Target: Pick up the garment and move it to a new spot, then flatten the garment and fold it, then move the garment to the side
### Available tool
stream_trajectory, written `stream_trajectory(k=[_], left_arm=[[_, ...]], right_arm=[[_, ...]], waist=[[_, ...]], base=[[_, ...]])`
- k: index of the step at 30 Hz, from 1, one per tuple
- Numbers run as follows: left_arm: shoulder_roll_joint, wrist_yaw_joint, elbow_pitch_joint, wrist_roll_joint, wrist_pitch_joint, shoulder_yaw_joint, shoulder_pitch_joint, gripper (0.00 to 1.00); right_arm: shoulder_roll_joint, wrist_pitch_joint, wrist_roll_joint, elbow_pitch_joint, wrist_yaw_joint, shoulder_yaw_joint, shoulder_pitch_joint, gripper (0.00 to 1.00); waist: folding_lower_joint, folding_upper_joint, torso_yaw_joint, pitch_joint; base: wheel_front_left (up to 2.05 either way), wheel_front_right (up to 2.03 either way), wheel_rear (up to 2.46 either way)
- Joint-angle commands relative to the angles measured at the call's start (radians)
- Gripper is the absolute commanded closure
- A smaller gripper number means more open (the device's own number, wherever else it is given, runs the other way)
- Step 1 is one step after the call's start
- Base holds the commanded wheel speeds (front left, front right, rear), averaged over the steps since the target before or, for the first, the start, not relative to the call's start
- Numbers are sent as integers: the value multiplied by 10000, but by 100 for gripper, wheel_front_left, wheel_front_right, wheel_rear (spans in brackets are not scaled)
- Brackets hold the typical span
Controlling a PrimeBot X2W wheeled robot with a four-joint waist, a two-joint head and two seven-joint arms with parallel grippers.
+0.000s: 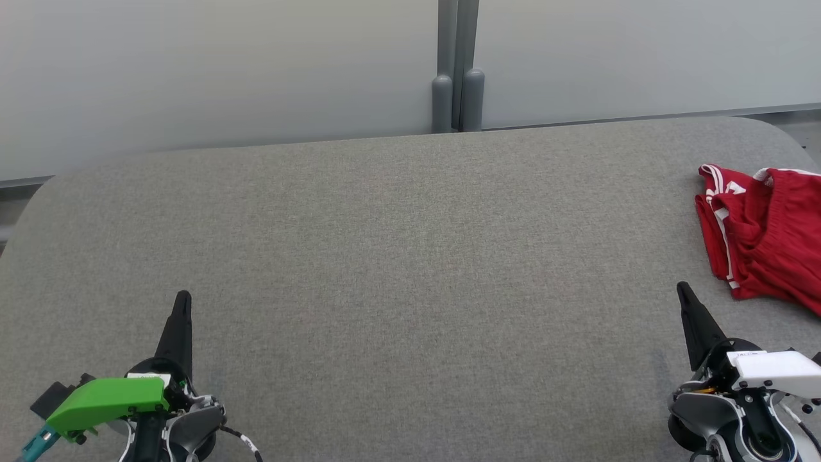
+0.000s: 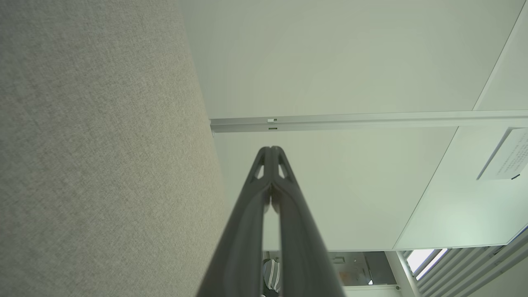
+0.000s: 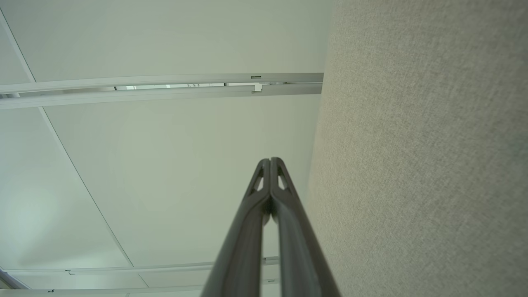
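The garment [image 1: 766, 234] is a red piece with white trim, lying folded at the right edge of the grey fabric table [image 1: 397, 256] and cut off by the head view's right border. My left gripper [image 1: 183, 296] rests at the lower left, shut and empty, far from the garment. At the lower right my right gripper [image 1: 682, 287] is shut and empty, its tip a short way left of and below the garment. In the wrist views the left gripper [image 2: 270, 148] and right gripper [image 3: 270, 159] each have their fingers pressed together, holding nothing.
Pale partition panels with a grey post [image 1: 457, 70] stand behind the table's far edge. The table surface [image 2: 95, 156] runs along the left of the left wrist view. In the right wrist view it [image 3: 425, 156] runs along the right.
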Motion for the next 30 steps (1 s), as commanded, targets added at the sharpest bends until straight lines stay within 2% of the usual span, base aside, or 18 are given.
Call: stream_trajectory(k=[1,30], left_arm=[[-2,-24,-2,5,35,46,-122,100],[-16,-24,-3,34,38,66,-122,100]], right_arm=[[-48,8,59,-4,7,-29,-78,100],[-48,9,60,-5,7,-28,-77,100]], waist=[[0,38,0,0],[0,38,0,0]], base=[[0,0,0],[0,0,0]])
